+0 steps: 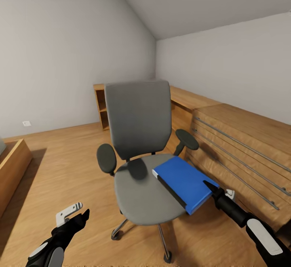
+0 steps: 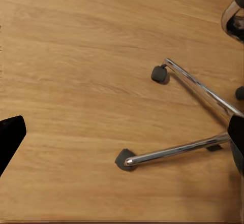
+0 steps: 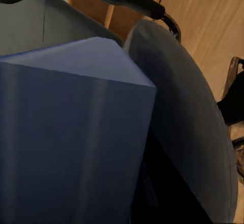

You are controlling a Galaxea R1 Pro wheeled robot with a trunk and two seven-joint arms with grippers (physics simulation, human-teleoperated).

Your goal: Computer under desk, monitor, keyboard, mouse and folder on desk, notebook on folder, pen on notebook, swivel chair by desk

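Observation:
The grey swivel chair stands in the middle of the wooden floor, facing me. The blue folder is over the right half of its seat, and its right corner juts out past the seat edge. My right gripper is at that jutting corner, with one black finger resting against the folder's edge. The other finger is hidden, so its grip cannot be judged. In the right wrist view the folder is very close, with the seat beside it. My left gripper hangs open over the floor to the left of the chair base.
A light wooden counter with drawers runs along the right wall close to the chair. A wooden shelf unit stands in the far corner behind it. A low wooden piece sits at the left edge.

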